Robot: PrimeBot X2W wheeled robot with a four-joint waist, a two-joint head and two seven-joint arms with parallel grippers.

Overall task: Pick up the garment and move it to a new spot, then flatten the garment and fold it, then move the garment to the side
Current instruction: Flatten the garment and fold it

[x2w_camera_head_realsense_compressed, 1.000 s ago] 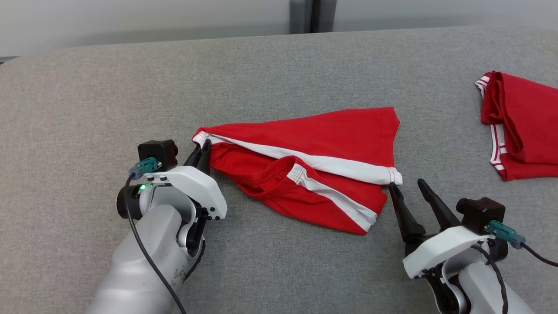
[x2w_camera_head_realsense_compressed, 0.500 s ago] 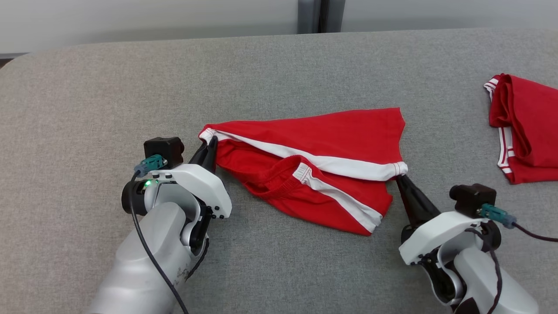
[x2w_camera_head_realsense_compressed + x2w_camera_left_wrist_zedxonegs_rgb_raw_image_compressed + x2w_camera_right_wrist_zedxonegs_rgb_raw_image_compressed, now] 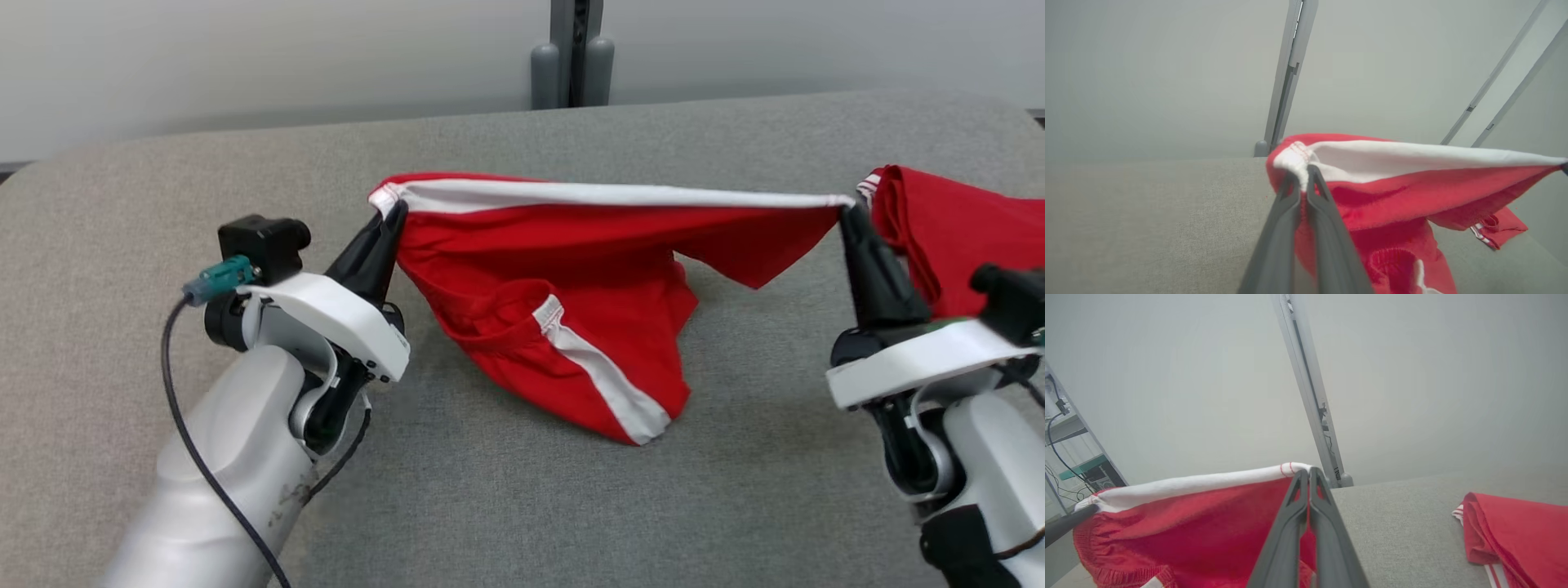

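Observation:
The garment (image 3: 571,278) is a pair of red shorts with white side stripes, lifted off the grey table (image 3: 490,506). Its white-striped top edge is stretched taut between both grippers, and the rest hangs down with its lowest corner touching the table. My left gripper (image 3: 393,214) is shut on the left end of that edge, seen close up as the garment (image 3: 1392,183) pinched by the left gripper (image 3: 1302,179). My right gripper (image 3: 849,214) is shut on the right end; in the right wrist view the right gripper (image 3: 1306,473) pinches the garment (image 3: 1188,522) at its stitched white corner.
A second red garment (image 3: 955,220), folded, with white stripes, lies at the table's right edge close behind my right gripper, also seen as the folded garment (image 3: 1519,535). A grey post (image 3: 571,53) stands behind the table's far edge against a pale wall.
My right gripper shut on the garment's right corner. Both grippers then rose and spread apart, lifting the garment and pulling its striped edge taut. The head camera has tilted up as well.

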